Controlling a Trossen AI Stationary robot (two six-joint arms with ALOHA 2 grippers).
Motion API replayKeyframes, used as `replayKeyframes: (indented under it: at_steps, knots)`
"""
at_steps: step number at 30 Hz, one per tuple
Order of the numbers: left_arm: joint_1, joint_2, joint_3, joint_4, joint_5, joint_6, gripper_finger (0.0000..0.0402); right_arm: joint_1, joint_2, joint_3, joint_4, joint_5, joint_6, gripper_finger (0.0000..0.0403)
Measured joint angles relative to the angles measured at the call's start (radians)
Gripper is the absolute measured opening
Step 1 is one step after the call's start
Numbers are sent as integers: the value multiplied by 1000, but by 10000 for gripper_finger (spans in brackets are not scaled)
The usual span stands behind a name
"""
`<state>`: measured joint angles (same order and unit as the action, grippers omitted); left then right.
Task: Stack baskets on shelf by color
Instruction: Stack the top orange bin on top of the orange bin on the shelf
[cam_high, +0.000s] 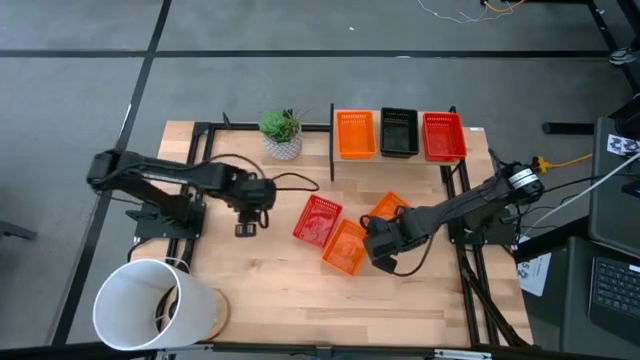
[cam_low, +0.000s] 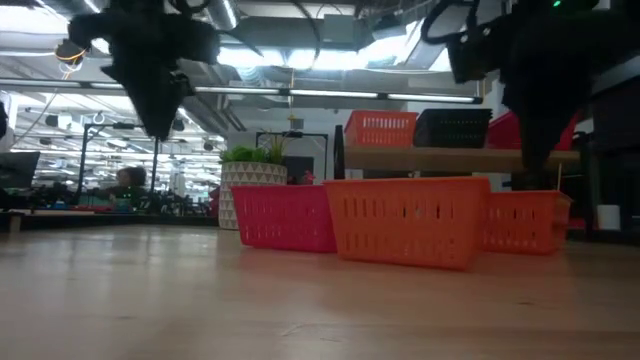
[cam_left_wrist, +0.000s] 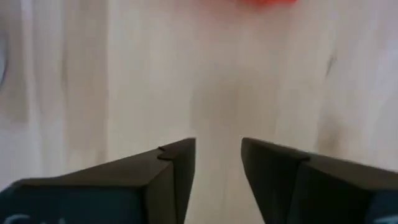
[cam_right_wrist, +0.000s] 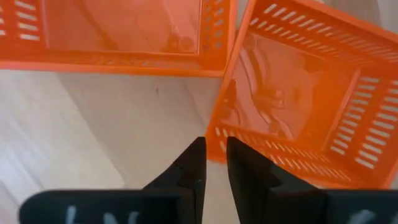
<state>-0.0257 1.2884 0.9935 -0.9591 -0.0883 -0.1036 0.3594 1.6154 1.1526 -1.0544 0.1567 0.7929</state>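
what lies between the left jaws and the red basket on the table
Only bare wooden tabletop, seen in the high view, between the left gripper and the red basket.

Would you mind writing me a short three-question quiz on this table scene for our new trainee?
1. True or false: the shelf carries three baskets, in the order orange, black, red from the picture's left in the high view.
2. How many baskets lie loose on the tabletop, and in which colours?
3. Multiple choice: the right gripper is
A. over bare table, at the near wall of an orange basket
B. inside the white bucket
C. on the shelf

Key:
1. True: orange, black, red.
2. Three: one red and two orange.
3. A.
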Motion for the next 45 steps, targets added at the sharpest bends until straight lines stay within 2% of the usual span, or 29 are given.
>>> replayKeyframes:
  at_steps: [5,7,9,12,14,19,25,29,33,39,45]
  knots:
    - [0,-160,-171,255,-7,31,123,-36,40,0,-3,-3,-20,64]
    - [1,-219,-227,288,-12,31,123,-44,52,0,6,-6,-23,64]
    - [0,-243,-264,388,-13,30,123,-49,57,0,16,-20,-41,64]
    - [1,-289,-316,418,-17,25,123,-50,62,2,47,-27,-42,64]
    - [1,-293,-326,468,-18,25,123,-50,71,0,31,-24,-43,64]
    - [1,-301,-335,466,-33,24,123,-50,107,-25,63,-22,-41,64]
    - [1,-300,-334,492,-33,28,123,-50,122,-141,238,-19,-16,64]
    - [1,-301,-334,498,-33,28,123,-50,120,-199,271,-15,-12,54]
    - [1,-301,-334,500,-33,28,123,-47,116,-206,253,-19,-17,9]
    - [1,-300,-334,503,-33,28,123,-1,118,-122,114,-19,-8,2]
    - [1,-300,-334,505,-33,28,123,71,118,44,-147,87,75,1]
